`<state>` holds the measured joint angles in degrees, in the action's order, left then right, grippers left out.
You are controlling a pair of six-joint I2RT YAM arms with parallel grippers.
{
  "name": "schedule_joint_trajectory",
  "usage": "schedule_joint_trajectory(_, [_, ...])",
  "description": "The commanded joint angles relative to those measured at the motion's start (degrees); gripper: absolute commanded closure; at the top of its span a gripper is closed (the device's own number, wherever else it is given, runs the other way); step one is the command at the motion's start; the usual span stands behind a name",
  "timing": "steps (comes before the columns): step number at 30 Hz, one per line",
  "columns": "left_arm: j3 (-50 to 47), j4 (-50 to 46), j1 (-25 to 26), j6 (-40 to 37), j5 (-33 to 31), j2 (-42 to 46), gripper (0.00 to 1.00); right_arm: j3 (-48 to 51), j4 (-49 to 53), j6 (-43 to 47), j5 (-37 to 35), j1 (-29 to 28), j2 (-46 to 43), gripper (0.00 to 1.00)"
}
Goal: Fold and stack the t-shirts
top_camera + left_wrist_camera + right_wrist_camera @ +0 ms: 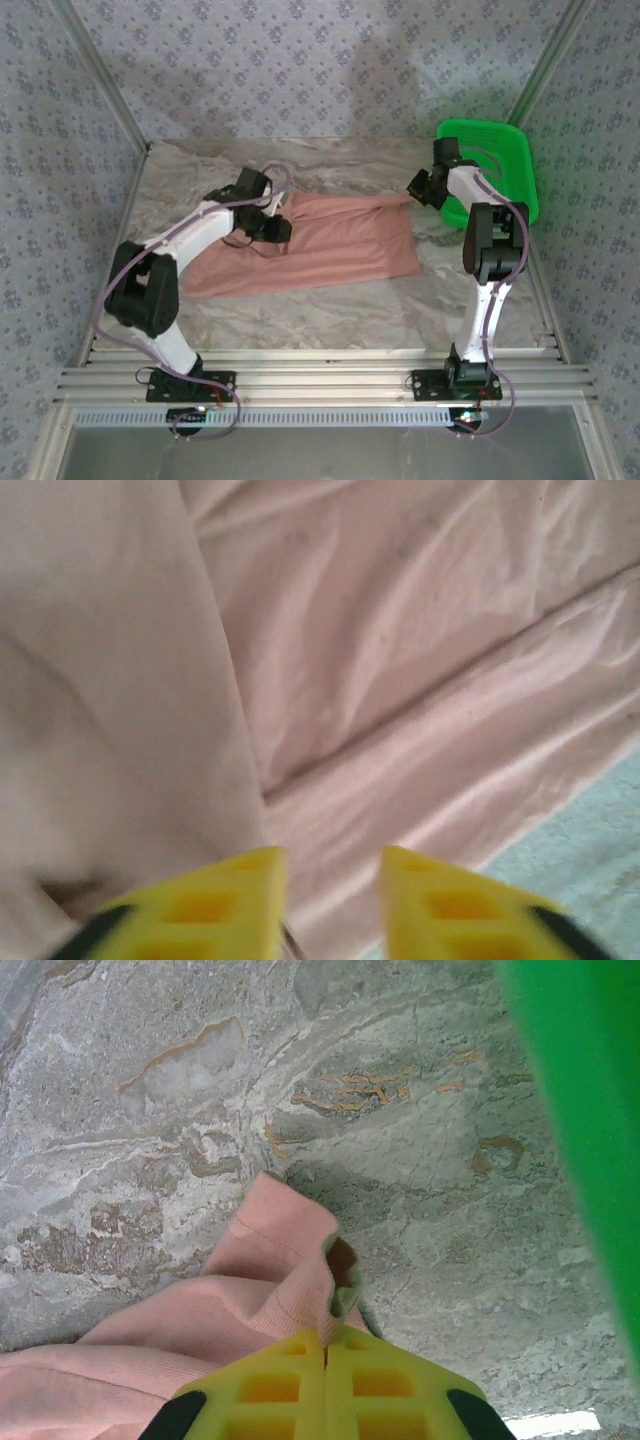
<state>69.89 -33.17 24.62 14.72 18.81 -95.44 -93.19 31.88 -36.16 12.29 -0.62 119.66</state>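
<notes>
Yellow-tipped left gripper (332, 865) hovers with jaws parted over the salmon t-shirt (330, 250), which lies mid-table (350, 320), seemingly folded lengthwise only. The right gripper (325, 1345) pinches its corner near the green basket (505, 150) at the far right corner. Cross-folding and stacking are not yet done.

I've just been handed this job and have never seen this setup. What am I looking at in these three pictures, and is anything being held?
Two robot arms are bolted at the near edge of a marble table. The wide picture looks down from above and behind them. The other two come from a camera on each wrist, with yellow fingers at the bottom. A salmon-pink t-shirt lies spread on the table, and a green basket sits far right. The left gripper hovers over the cloth, fingers apart. The right gripper is shut, pinching a corner of the shirt.
</notes>
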Motion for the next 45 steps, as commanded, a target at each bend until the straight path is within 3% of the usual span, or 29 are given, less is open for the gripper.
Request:
schedule_joint_trajectory(1, [-3.3,7.2,-0.4,7.8,4.1,6.2,0.47,0.5,0.9,-0.9,0.1,0.4,-0.4,1.00])
schedule_joint_trajectory(3, [-3.7,7.8,-2.4,11.4,3.6,9.6,0.33,-0.2,1.2,-0.8,0.1,0.3,-0.1,1.00])
schedule_joint_trajectory(6, [-0.9,4.6,-6.2,16.4,1.7,12.2,0.21,-1.1,1.8,-0.7,0.2,0.2,0.4,1.00])
schedule_joint_trajectory(9, [0.2,0.4,-10.8,20.8,1.3,11.8,0.20,-1.1,2.1,-0.4,0.2,0.0,0.4,1.00])
schedule_joint_trajectory(15, [-2.0,1.0,-17.0,28.7,3.7,8.3,0.22,-0.7,2.3,-0.3,0.2,-0.2,0.4,1.00])
schedule_joint_trajectory(21, [3.9,1.9,-16.1,30.2,4.6,0.5,0.32,0.3,2.3,-0.4,0.0,-0.4,0.3,1.00])
schedule_joint_trajectory(26, [11.2,-4.7,-12.4,28.3,-1.4,-8.0,0.41,0.8,2.3,1.5,0.2,-0.5,0.2,1.00])
schedule_joint_trajectory(35, [20.3,-7.4,-6.8,29.4,-7.1,-19.5,0.44,1.5,2.3,1.8,0.6,-0.6,-0.7,1.00])
schedule_joint_trajectory(45, [21.4,-6.5,-5.9,32.9,-15.3,-23.0,0.46,1.4,2.3,2.5,1.1,-0.1,-1.2,1.00])
